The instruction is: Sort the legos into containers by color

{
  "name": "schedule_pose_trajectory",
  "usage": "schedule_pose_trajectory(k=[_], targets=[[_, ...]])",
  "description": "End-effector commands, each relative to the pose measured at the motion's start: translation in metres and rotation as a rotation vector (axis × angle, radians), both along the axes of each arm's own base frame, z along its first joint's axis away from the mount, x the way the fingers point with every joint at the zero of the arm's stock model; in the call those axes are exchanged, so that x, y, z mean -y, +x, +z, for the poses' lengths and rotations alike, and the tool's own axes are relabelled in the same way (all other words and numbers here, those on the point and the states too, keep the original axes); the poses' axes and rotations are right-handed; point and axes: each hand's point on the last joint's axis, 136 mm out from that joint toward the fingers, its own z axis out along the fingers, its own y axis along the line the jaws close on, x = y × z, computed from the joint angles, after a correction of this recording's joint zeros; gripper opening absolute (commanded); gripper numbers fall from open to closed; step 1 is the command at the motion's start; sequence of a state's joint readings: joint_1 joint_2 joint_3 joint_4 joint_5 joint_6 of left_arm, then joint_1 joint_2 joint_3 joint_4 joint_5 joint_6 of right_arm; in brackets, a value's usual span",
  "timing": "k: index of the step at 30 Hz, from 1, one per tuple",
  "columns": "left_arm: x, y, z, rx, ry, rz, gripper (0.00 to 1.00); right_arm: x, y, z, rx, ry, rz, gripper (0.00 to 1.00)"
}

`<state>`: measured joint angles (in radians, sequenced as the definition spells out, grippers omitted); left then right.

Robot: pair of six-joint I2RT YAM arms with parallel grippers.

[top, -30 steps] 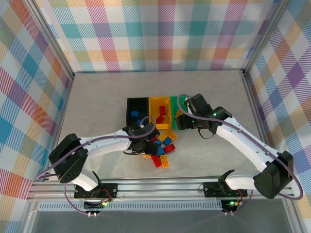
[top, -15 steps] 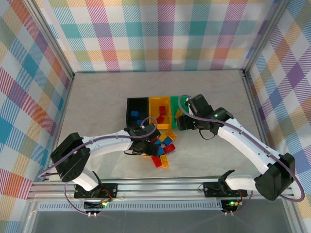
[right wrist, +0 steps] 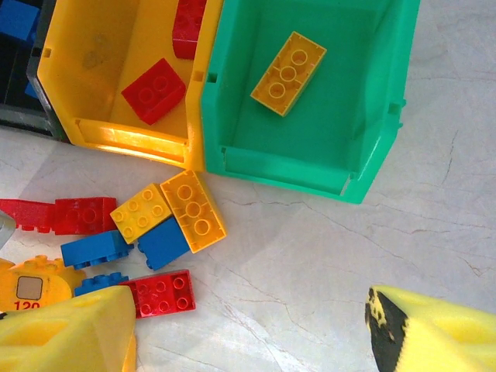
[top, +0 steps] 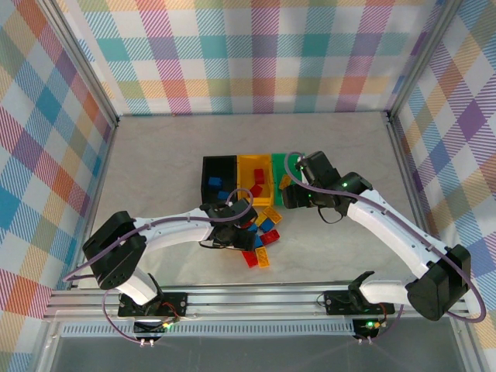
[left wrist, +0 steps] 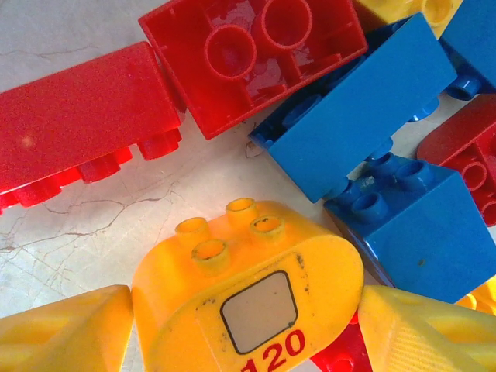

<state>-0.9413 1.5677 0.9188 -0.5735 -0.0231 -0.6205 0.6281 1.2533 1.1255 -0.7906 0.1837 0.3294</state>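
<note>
in the green bin (right wrist: pixel 310 147), yellow brick (right wrist: pixel 288 73) lying diagonal, right gripper (right wrist: pixel 248 329) released, left gripper (left wrist: pixel 232 325) straddling rounded yellow brick (left wrist: pixel 248 294)

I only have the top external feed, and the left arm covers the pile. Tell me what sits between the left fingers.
Observer: A rounded yellow brick printed 120 sits between the left gripper's fingers. They flank it closely; I cannot tell whether they are clamped on it.
Operator: Check the green bin.
Observer: The green bin holds one yellow brick, studs down, and nothing else.
Operator: Report the right gripper.
Observer: The right gripper is open, with nothing between its fingers, near the green bin's front wall.
</note>
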Motion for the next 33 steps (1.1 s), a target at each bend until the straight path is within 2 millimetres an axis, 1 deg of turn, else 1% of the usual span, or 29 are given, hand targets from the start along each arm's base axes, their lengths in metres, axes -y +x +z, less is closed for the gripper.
schedule_pose_trajectory(k=[1, 7, 11, 12, 17, 26, 28, 30, 33], targets=[[0.0, -0.005, -0.003, -0.016, 0.025, -0.012, 0.73, 0.006, -0.004, 0.001, -0.003, -0.003, -0.021, 0.78], [0.0, -0.005, -0.011, -0.028, 0.044, -0.01, 0.66, 0.008, -0.004, 0.002, 0.002, -0.007, -0.023, 0.78], [-0.001, -0.003, -0.009, -0.019, 0.053, -0.01, 0.56, 0.009, -0.004, 0.002, 0.002, -0.014, -0.026, 0.78], [-0.002, -0.003, -0.009, -0.016, 0.061, -0.008, 0.55, 0.009, -0.004, 0.003, 0.004, -0.014, -0.025, 0.78], [-0.006, 0.001, -0.004, 0.001, 0.093, -0.012, 0.55, 0.011, -0.005, 0.005, 0.009, -0.015, -0.028, 0.79], [-0.011, 0.007, 0.024, 0.042, 0.125, -0.042, 0.55, 0.012, -0.004, 0.005, 0.013, -0.019, -0.027, 0.8], [-0.012, 0.008, 0.025, 0.038, 0.138, -0.046, 0.55, 0.011, -0.004, 0.005, 0.008, -0.017, -0.024, 0.8], [-0.011, 0.007, 0.021, 0.029, 0.139, -0.049, 0.55, 0.011, -0.005, 0.004, 0.007, -0.017, -0.025, 0.8], [-0.007, 0.005, 0.013, 0.009, 0.123, -0.054, 0.61, 0.012, -0.005, 0.004, 0.011, -0.014, -0.027, 0.8]])
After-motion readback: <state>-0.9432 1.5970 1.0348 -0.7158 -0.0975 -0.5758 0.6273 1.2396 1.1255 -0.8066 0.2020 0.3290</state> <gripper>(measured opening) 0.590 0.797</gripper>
